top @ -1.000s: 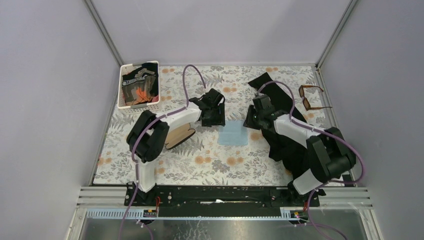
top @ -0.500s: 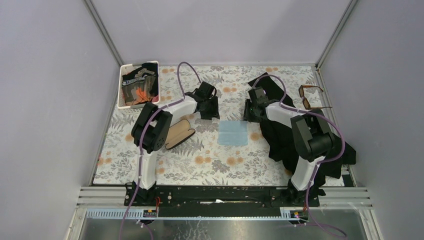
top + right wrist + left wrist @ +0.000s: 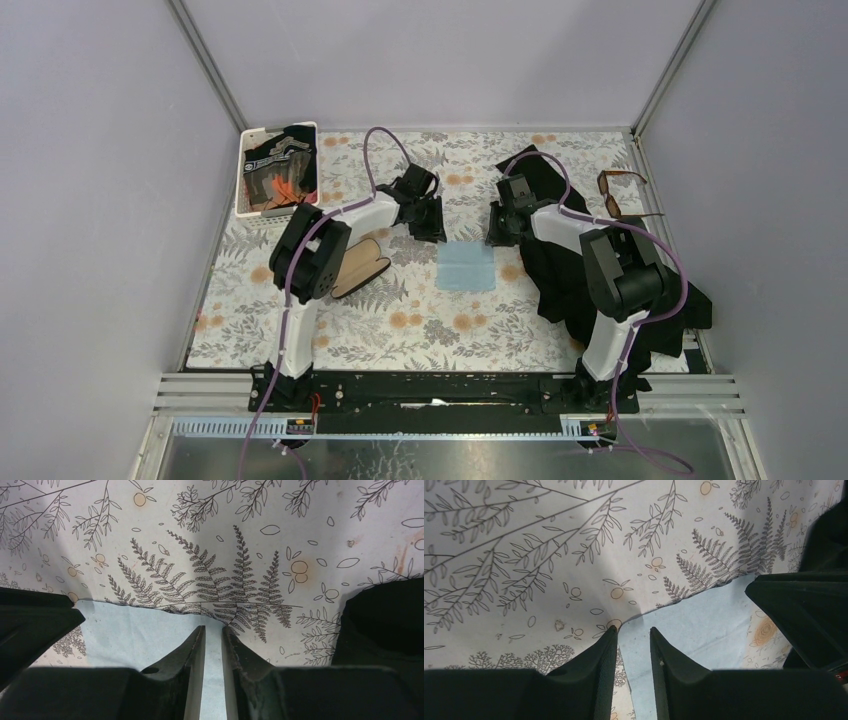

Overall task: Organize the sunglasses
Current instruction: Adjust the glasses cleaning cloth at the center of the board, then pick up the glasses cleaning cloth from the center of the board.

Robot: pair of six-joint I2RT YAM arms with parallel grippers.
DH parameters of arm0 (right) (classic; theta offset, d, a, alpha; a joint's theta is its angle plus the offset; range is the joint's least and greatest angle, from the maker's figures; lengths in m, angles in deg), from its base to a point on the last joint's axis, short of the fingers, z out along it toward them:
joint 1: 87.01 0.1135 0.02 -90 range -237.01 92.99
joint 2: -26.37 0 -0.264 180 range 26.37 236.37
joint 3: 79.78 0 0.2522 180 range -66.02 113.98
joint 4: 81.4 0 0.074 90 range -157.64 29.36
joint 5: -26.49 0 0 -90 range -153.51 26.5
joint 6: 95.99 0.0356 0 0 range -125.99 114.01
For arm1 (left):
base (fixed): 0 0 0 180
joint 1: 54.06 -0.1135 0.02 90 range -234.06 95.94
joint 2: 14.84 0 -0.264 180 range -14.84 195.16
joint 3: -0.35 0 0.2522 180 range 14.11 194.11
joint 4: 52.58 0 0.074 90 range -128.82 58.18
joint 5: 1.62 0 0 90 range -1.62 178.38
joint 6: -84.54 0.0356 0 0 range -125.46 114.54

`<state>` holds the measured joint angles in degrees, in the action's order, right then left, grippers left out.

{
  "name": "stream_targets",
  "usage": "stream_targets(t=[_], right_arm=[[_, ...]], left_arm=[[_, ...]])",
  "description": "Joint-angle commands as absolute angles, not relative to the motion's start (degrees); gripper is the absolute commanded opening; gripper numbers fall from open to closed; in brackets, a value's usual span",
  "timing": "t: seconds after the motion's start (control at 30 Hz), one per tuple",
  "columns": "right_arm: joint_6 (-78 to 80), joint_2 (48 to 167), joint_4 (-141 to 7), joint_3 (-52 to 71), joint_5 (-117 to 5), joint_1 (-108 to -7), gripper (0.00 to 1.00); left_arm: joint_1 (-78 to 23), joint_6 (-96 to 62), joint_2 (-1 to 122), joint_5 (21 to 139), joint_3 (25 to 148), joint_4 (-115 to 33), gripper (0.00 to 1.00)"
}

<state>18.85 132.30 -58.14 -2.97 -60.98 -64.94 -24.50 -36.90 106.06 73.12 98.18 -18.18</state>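
The sunglasses (image 3: 620,195) have an amber-brown frame and lie at the far right of the table, well away from both grippers. A light-blue cloth (image 3: 467,266) lies flat at mid-table. My left gripper (image 3: 432,228) is low at the cloth's far left corner. In the left wrist view the gripper (image 3: 631,629) has its jaws a little apart, astride the cloth (image 3: 704,625). My right gripper (image 3: 497,232) is low at the far right corner. In the right wrist view the gripper (image 3: 213,627) has its jaws narrowly apart over the cloth (image 3: 145,630). Neither gripper holds anything.
An open glasses case (image 3: 360,266) with a tan inside lies left of the cloth. A black fabric (image 3: 575,275) covers the right side under my right arm. A white basket (image 3: 245,180) with dark items stands at the far left corner. Walls enclose the table.
Both grippers have moved slightly away from me, staying near the cloth's far corners. The cloth's far edge has not moved. The sunglasses have not moved.
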Motion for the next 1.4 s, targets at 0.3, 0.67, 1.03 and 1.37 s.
stream_targets(t=[0.3, 0.67, 1.03, 1.37], right_arm=[[18.4, 131.9, -59.2, -3.5, -58.6, -65.1, 0.08], [18.7, 131.0, -59.5, -4.7, -59.3, -65.2, 0.0], [18.4, 129.3, -59.7, -5.2, -59.1, -65.1, 0.0], [18.7, 125.0, -60.7, -7.8, -59.4, -65.1, 0.0]], left_arm=[[-23.3, -35.3, 107.1, 74.2, 95.8, -15.7, 0.27], [-21.8, -34.3, 107.1, 76.4, 96.9, -13.7, 0.18], [-21.7, -34.8, 104.3, 78.2, 97.1, -14.7, 0.0], [-21.6, -34.4, 98.9, 75.0, 95.1, -15.9, 0.0]])
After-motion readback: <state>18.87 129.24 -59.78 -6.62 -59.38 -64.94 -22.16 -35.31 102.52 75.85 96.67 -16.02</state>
